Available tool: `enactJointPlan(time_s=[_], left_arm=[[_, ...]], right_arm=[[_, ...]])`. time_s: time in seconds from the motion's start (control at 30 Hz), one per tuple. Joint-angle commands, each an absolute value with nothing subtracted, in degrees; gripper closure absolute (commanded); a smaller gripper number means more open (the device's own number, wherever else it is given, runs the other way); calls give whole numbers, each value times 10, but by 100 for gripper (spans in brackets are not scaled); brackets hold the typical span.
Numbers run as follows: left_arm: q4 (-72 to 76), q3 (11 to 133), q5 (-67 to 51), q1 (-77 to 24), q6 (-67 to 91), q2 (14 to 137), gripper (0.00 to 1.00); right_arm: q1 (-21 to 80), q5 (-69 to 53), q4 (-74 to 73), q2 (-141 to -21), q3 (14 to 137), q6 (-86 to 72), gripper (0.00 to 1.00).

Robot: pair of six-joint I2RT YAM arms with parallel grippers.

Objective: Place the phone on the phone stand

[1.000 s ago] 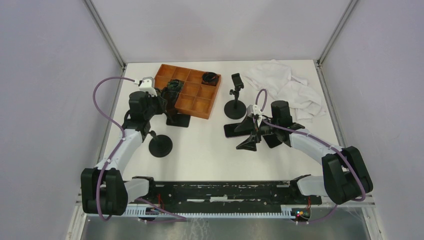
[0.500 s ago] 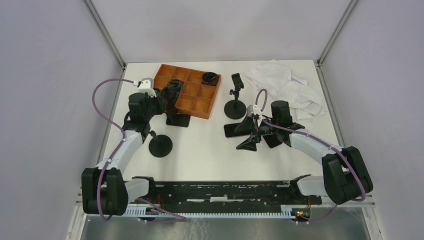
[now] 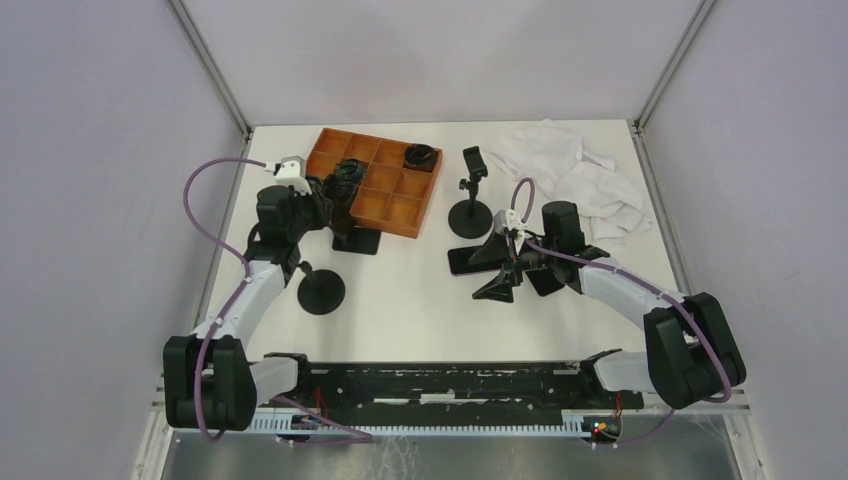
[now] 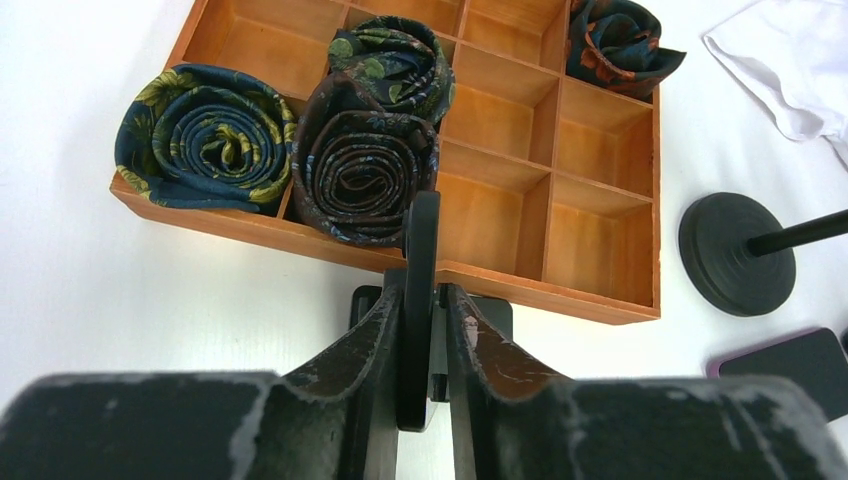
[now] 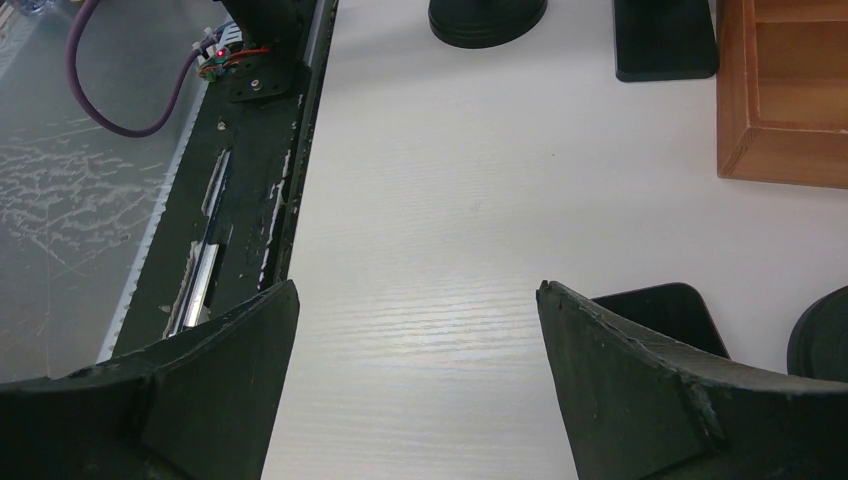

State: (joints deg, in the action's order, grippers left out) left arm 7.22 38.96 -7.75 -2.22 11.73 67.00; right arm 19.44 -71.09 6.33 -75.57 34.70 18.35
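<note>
Just beside right hand [image 5: 417,300] (spread wide), phone [image 5: 660,306] flat.

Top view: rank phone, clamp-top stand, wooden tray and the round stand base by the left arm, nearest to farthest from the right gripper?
From the right gripper:
1. phone, lying flat right beside it, on its left in view.
2. clamp-top stand, just behind the phone.
3. wooden tray, back and left of centre.
4. round stand base, far across on the left side.

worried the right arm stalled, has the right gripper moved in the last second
No. In the top view the right gripper holds the same spot, fingers open at the right end of the phone, just below the round stand base.
</note>
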Motion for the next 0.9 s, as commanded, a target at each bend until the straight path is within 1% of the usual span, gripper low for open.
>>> enactJointPlan(time_s=[0.0,0.2,0.27,0.3,0.37,0.43,0.57,0.73,0.77,0.87], left_arm=[[73,395,-70,-18,123,664,70],[70,397,-65,-18,123,665,65],[69,399,-63,-18,123,664,60],[68,399,-62,-18,122,664,56],[66,399,-57,-18,123,662,42],[65,399,-54,-18,125,659,30],[66,398,-51,-18,129,648,14],[56,399,-43,-18,134,619,4],[52,400,-39,-18,136,611,1],[17,418,-17,-18,139,582,0]], right_arm=[[193,-727,69,-743,355,193,4],[193,-727,69,-744,355,194,4],[193,-727,69,-744,355,194,5],[194,-727,69,-744,355,194,5],[193,-726,69,-744,355,194,4],[193,-727,68,-745,355,195,4],[193,-725,68,-746,355,196,4],[193,-724,59,-747,358,203,4],[193,-723,43,-749,363,217,4],[193,-715,-61,-754,396,305,4]])
